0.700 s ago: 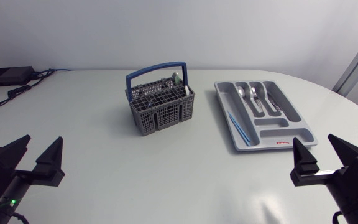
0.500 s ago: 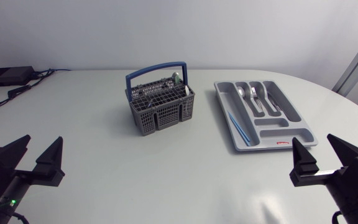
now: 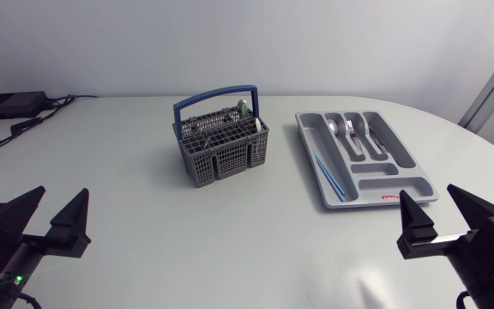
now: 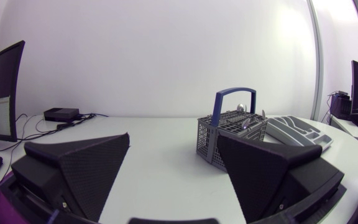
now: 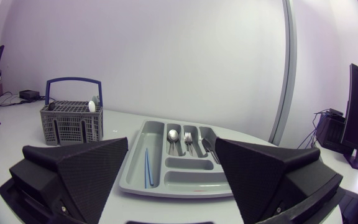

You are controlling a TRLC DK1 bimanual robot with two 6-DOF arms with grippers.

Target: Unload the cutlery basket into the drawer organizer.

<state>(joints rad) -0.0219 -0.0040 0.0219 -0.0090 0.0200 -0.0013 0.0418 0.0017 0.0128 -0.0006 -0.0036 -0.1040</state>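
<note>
A grey cutlery basket (image 3: 223, 146) with a blue handle stands mid-table, cutlery sticking up inside it. To its right lies the grey drawer organizer (image 3: 406, 176), holding spoons and forks (image 3: 354, 136) in its far slots and two blue chopsticks (image 3: 331, 175) in the long left slot. My left gripper (image 3: 45, 216) rests open and empty at the near left; the basket (image 4: 230, 127) lies well ahead of it. At the near right, my right gripper (image 3: 442, 216) is open and empty, with the organizer (image 5: 135, 162) just ahead and the basket (image 5: 72, 121) farther off.
A black box with cables (image 3: 11, 105) sits at the table's far left corner. Bare white tabletop (image 3: 230, 240) stretches between both grippers and the basket.
My right gripper has shifted slightly leftward and nearer. Nothing else has moved.
</note>
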